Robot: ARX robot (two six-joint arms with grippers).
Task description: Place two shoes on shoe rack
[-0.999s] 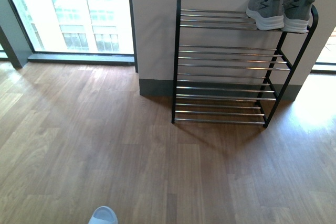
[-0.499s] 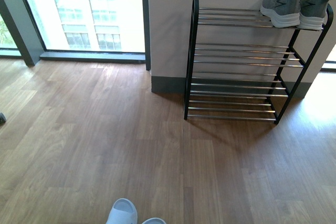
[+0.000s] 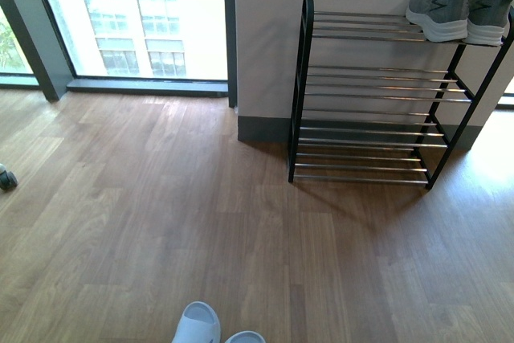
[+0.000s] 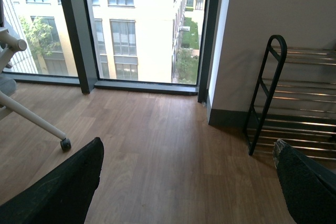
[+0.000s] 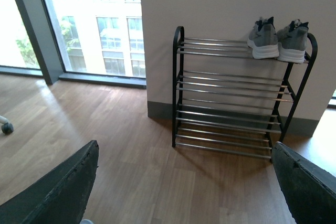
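Observation:
Two pale blue slide sandals (image 3: 199, 324) lie on the wooden floor at the bottom edge of the front view, cut off by the frame. The black-framed shoe rack (image 3: 377, 94) stands against the wall at the right, with two grey sneakers (image 3: 459, 10) on its top shelf; rack (image 5: 236, 93) and sneakers (image 5: 277, 39) also show in the right wrist view. The rack's left end (image 4: 268, 93) shows in the left wrist view. My left gripper (image 4: 191, 182) and right gripper (image 5: 186, 182) are both open and empty, above bare floor. Neither arm shows in the front view.
Large floor-to-ceiling windows (image 3: 136, 22) fill the wall left of the rack. A chair caster (image 3: 6, 178) sits at the left edge of the front view; the white chair leg and caster (image 4: 65, 144) show in the left wrist view. Wooden floor (image 3: 241, 222) stretches between sandals and rack.
The front view has shifted: the rack has moved to the right in frame, more of the sandals has come into view at the bottom, and a caster has appeared at the left edge.

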